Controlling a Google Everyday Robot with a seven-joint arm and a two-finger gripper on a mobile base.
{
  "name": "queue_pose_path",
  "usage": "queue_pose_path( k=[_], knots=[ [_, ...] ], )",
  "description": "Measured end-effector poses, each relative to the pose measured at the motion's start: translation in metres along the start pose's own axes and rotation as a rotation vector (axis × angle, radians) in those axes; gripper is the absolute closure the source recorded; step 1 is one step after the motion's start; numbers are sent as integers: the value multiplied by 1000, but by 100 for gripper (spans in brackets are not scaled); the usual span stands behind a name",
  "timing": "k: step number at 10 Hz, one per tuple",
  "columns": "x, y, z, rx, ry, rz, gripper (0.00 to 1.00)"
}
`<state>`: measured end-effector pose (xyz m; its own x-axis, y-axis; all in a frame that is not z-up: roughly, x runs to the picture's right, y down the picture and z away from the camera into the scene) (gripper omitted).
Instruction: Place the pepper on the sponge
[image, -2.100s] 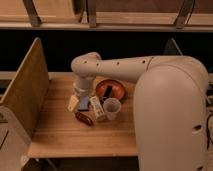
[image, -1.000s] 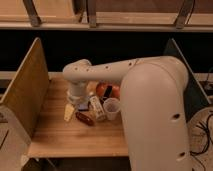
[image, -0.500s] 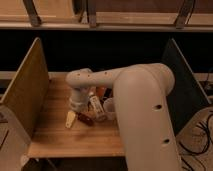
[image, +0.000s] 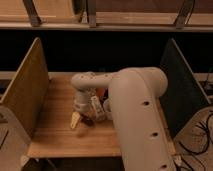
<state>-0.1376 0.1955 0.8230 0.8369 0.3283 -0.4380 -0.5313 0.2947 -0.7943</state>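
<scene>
My gripper (image: 81, 120) hangs low over the middle of the wooden table (image: 55, 135), at the end of the big white arm (image: 135, 115). It is open; one pale finger (image: 75, 120) points down at the tabletop. The pepper (image: 89, 120), small, dark red and glossy, lies on the wood just right of that finger, close under the gripper. Nothing is held. The sponge does not show; the arm and gripper cover the spot behind the pepper.
A white bottle (image: 96, 107) lies right behind the pepper, with a white cup (image: 106, 105) beside it and an orange-brown bowl (image: 101, 92) further back. A wooden side wall (image: 25, 92) bounds the table on the left, a dark one (image: 182, 90) on the right.
The arm has swung forward and down over the objects. The gripper has dropped from beside the bottle to just above the table, next to the pepper.
</scene>
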Motion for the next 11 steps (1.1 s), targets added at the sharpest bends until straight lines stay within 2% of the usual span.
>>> queue_pose_path(
  k=[3,4,6,10,11],
  knots=[
    [-6,-9,11,-5,37,9,22],
    [-9,-11,12,1,42,12,29],
    [-9,-19,10,20,47,22,51],
    [-13,-18,13,23,54,27,91],
    [-13,-19,12,24,55,30,97]
  ],
)
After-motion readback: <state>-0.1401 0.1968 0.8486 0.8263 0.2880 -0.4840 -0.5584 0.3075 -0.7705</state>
